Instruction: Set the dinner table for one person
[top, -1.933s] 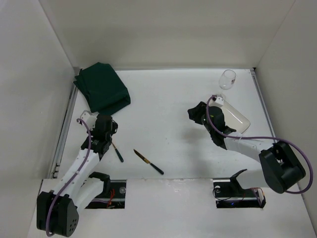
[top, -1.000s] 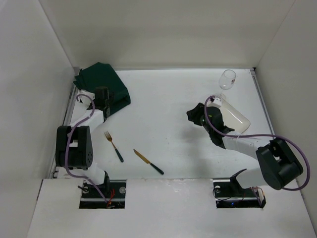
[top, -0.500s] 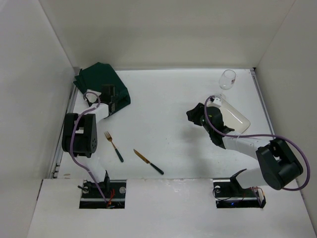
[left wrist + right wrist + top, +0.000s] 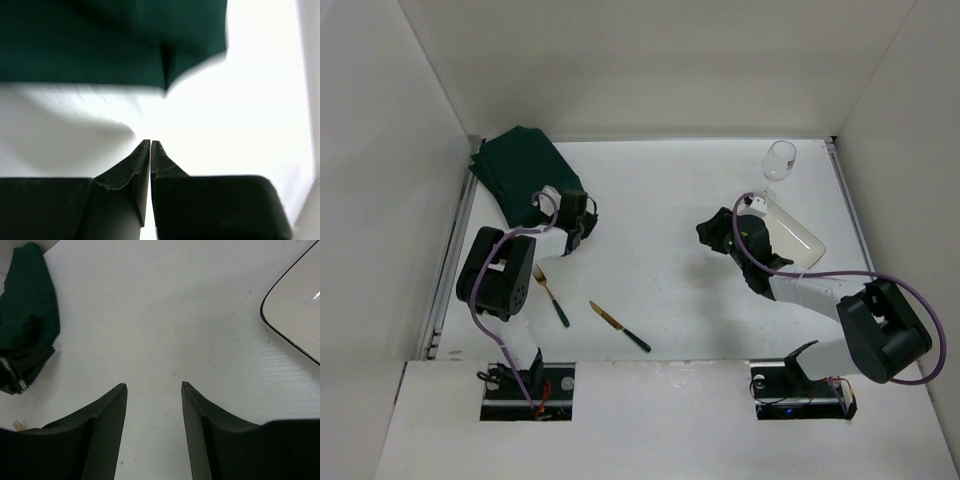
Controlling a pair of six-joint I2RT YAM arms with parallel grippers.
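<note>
**Left arm ditched the fork and went for the cloth**

So the left gripper was sitting right over the fork, close to the left edge of the dinner table and toward its near-left corner. Then the arm swung up to the far-left corner and parked over the dark green cloth. From there it slid out toward the middle and ended up at the cloth's near-right corner, fingers pressed together. With the gripper gone, the fork's tines came into full view, just lying there on the table.
</note>
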